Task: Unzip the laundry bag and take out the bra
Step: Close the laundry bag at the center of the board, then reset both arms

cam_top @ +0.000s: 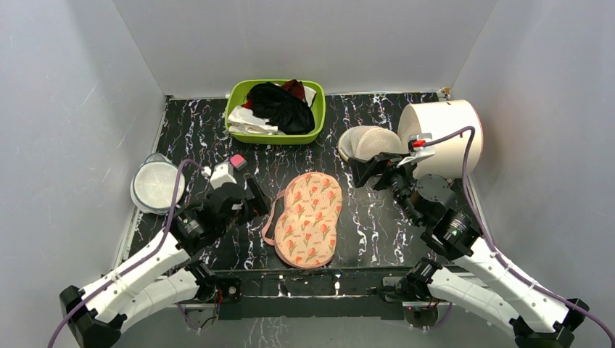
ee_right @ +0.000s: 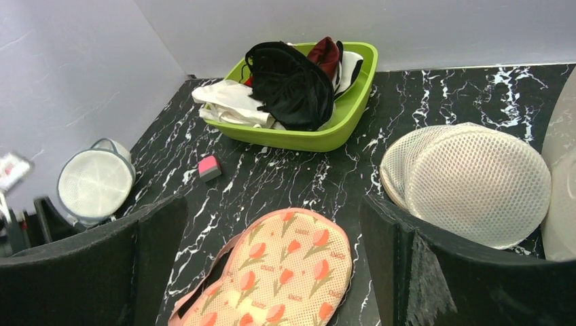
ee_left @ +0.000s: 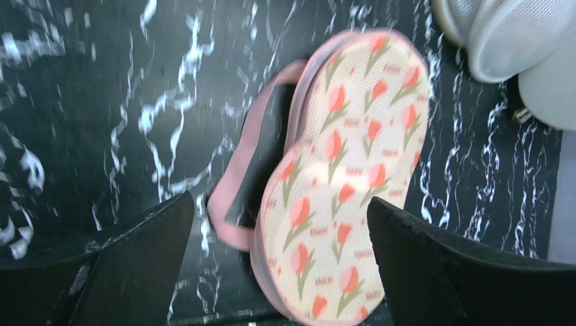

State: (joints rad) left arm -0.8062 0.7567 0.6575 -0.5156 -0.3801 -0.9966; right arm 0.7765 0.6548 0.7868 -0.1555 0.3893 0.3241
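**Top external: bag flat in the middle, both grippers empty beside it**

The laundry bag (cam_top: 312, 219) lies flat at the centre of the table (cam_top: 203, 138), its long axis running away from me, so either arm can reach it. I have the left gripper (cam_top: 252, 200) just beside the bag's left edge, jaws spread wide and holding nothing. From the left wrist I see why that side matters: the pink strap loops out from the case there, leaving a dark gap. I judge the zip is shut, though I cannot find the pull.

The right gripper (cam_top: 368, 172) hangs off the bag's far right corner, near a white mesh dome (cam_top: 371, 142), jaws likewise spread and empty. I read it as held clear of the bag.

I cannot see the bra; I take it to be inside. The black garment (cam_top: 281, 107) in the green basket (cam_top: 236, 127) looks too bulky to be it.
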